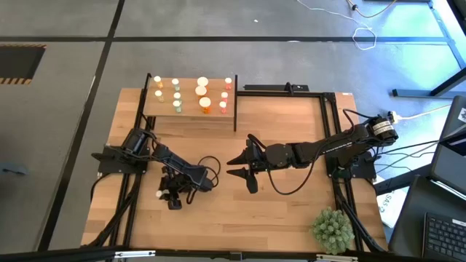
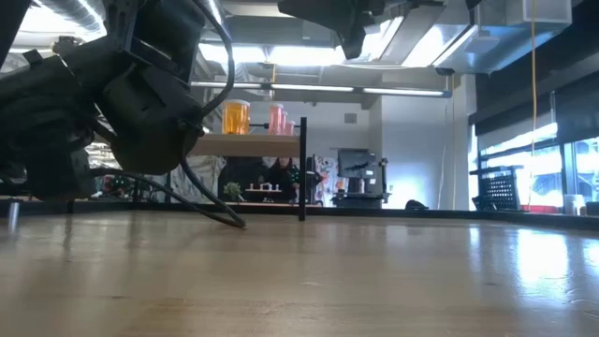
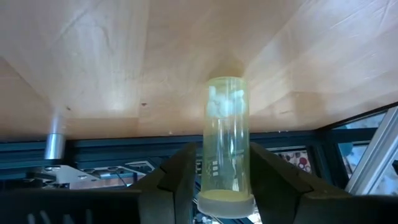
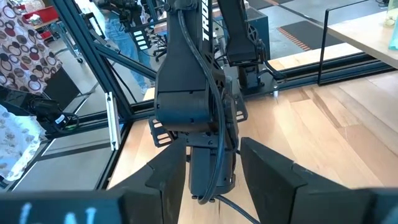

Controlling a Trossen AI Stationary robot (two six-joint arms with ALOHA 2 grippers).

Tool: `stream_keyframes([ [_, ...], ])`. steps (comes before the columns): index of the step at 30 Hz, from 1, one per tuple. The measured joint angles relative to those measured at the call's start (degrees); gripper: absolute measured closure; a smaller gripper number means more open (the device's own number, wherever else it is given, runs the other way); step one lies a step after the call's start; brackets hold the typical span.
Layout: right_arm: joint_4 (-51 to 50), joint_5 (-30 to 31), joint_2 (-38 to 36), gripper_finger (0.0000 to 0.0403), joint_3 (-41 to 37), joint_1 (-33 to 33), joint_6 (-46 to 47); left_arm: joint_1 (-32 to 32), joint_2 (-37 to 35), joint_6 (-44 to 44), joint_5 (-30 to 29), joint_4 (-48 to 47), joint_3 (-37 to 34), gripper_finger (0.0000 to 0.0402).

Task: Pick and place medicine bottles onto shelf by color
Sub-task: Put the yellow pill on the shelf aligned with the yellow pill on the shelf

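Left end effector (image 3: 221, 186) closed around pale yellow medicine bottle (image 3: 227, 140) with white contents; right end effector (image 4: 211, 171) open.

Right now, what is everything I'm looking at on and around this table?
Medicine bottles on shelf: about a dozen, orange, pale green and reddish, white-capped.
Shelf: one, light wood with black posts, at the table's far edge.
Pale yellow bottle: one, lying between the left gripper's fingers.
Plant ball: one, spiky green, near right corner.
Table: one, wooden.
Left gripper: around the pale yellow bottle, near left.
Right gripper: open, empty, mid-table.
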Motion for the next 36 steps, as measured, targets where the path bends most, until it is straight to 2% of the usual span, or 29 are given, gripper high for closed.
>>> stream_keyframes([
  [7, 0.00, 0.02, 0.00, 0.0247, 0.00, -0.01, 0.00, 0.58, 0.00, -1.50, 0.00, -0.34, -0.02, 0.0263],
  [19, 0.01, 0.02, 0.00, 0.0247, 0.00, 0.00, 0.00, 0.92, -0.20, -1.54, 0.39, -7.20, 0.45, 0.0264],
  [26, 0.00, 0.02, 0.00, 0.0247, 0.00, -0.01, 0.00, 0.92, -0.20, -1.23, 0.17, -7.13, 5.42, 0.0264],
  [36, 0.00, 0.00, 0.00, 0.0247, 0.00, -0.01, 0.00, 0.92, -0.20, -1.51, -4.29, -9.11, 13.96, 0.0264],
])
